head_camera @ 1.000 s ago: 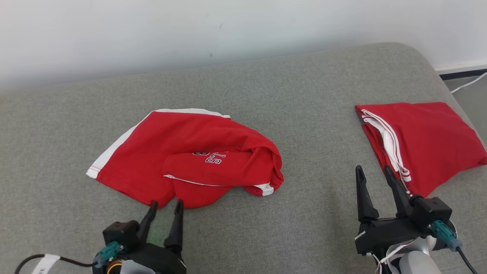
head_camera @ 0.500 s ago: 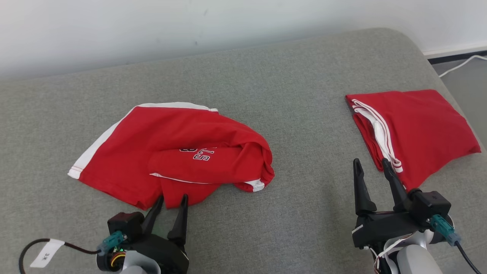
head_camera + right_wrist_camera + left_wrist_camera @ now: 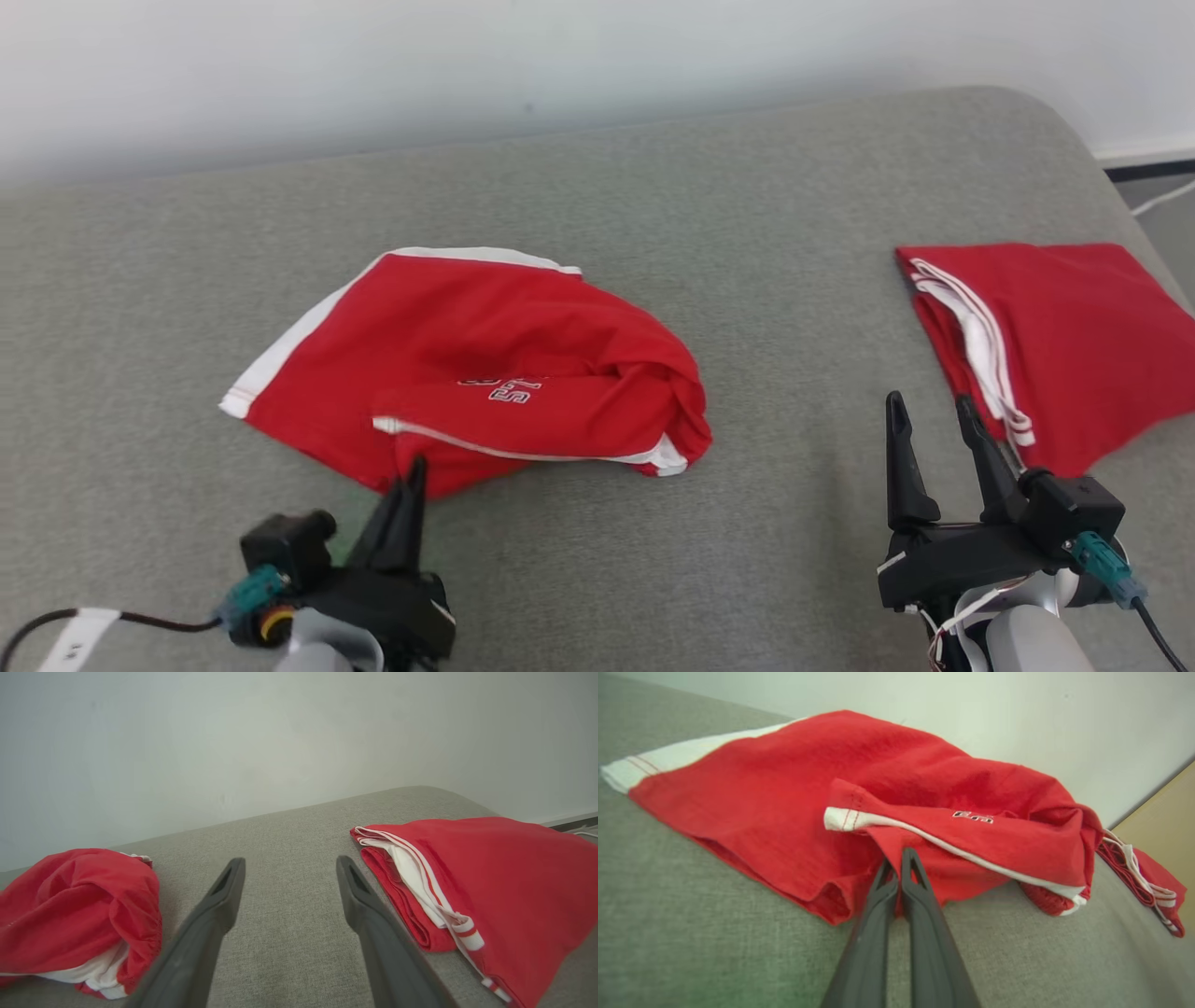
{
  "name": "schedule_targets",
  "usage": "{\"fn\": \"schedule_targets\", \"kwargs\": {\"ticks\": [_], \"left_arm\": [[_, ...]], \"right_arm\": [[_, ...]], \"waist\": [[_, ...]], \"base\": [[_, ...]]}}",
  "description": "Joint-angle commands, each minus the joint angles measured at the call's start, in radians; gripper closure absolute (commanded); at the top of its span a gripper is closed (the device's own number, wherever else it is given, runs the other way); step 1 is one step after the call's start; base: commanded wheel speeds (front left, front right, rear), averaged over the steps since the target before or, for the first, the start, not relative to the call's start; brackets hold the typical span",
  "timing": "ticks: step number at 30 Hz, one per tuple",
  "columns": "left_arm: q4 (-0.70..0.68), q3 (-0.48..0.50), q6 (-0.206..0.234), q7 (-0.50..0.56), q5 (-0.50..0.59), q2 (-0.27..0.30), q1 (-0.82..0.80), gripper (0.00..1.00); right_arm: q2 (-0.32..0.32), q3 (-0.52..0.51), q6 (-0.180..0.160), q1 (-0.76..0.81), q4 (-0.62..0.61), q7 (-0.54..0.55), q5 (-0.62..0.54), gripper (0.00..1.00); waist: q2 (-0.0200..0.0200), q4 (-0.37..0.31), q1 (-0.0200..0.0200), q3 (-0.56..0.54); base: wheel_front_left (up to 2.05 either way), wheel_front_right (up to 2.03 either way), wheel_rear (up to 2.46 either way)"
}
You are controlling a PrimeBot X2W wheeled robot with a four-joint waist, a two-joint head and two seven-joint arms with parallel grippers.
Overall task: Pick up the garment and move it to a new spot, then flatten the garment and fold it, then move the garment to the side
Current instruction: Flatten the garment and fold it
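Left tool (image 3: 411, 469) has closed, seemingly pinching the garment's (image 3: 485, 341) near edge; right tool (image 3: 929, 406) spread.

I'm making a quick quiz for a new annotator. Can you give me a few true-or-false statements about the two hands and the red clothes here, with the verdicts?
1. The left hand is closed on the near edge of the crumpled garment. True.
2. The right hand grips the folded garment. False: its fingers stand apart and hold nothing, just beside that garment's striped edge.
3. The crumpled garment is spread flat. False: it is bunched, with one part rolled over another.
4. Both garments lie on the grey cushion, the folded one towards the robot's right. True.
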Motion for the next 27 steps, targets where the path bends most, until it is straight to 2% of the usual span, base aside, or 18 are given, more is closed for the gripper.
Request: {"fn": "schedule_targets", "kwargs": {"ticks": [1,7,11,16,17,18,19,27], "left_arm": [[-0.027,0.016,0.005,-0.001,0.020,0.003,0.013,1.00],[-0.214,0.102,0.017,-0.001,0.088,0.001,0.072,1.00],[-0.212,0.115,0.011,-0.001,0.108,0.001,0.134,1.00],[-0.151,0.137,0.015,-0.001,0.109,0.002,0.193,1.00],[-0.134,0.141,0.016,-0.001,0.109,0.002,0.199,0.89],[-0.111,0.142,0.018,-0.001,0.102,0.001,0.207,0.58],[-0.101,0.144,0.022,-0.001,0.100,0.002,0.208,0.00],[-0.061,0.155,0.071,-0.001,0.106,0.002,0.226,0.00]], "right_arm": [[0.003,-0.001,-0.001,0.016,-0.002,-0.004,0.007,0.00],[0.006,-0.004,-0.001,0.029,0.008,-0.004,0.007,0.00],[0.010,0.002,-0.001,0.043,0.019,-0.004,0.002,0.00],[0.009,0.039,-0.001,0.033,0.028,-0.004,0.008,0.00],[0.007,0.052,-0.001,0.032,0.030,-0.004,0.010,0.00],[0.002,0.068,-0.001,0.031,0.034,-0.004,0.015,0.00],[-0.004,0.084,-0.001,0.029,0.037,-0.004,0.020,0.00],[-0.050,0.232,-0.001,0.019,0.070,-0.004,0.090,0.00]], "waist": [[-0.0001,0.045,0.0000,-0.023],[-0.0001,0.130,0.0000,-0.051],[-0.0001,0.185,0.0000,-0.070],[-0.0001,0.203,0.0000,-0.080],[-0.0001,0.204,0.0000,-0.081],[-0.0001,0.204,0.0000,-0.085],[-0.0001,0.204,0.0000,-0.086],[-0.0001,0.208,0.0000,-0.094]], "base": [[0.00,0.00,0.00],[0.00,0.00,0.00],[0.00,0.00,0.00],[0.00,0.00,0.00],[0.00,0.00,0.00],[0.00,0.00,0.00],[0.00,0.00,0.00],[0.00,0.00,0.00]]}}
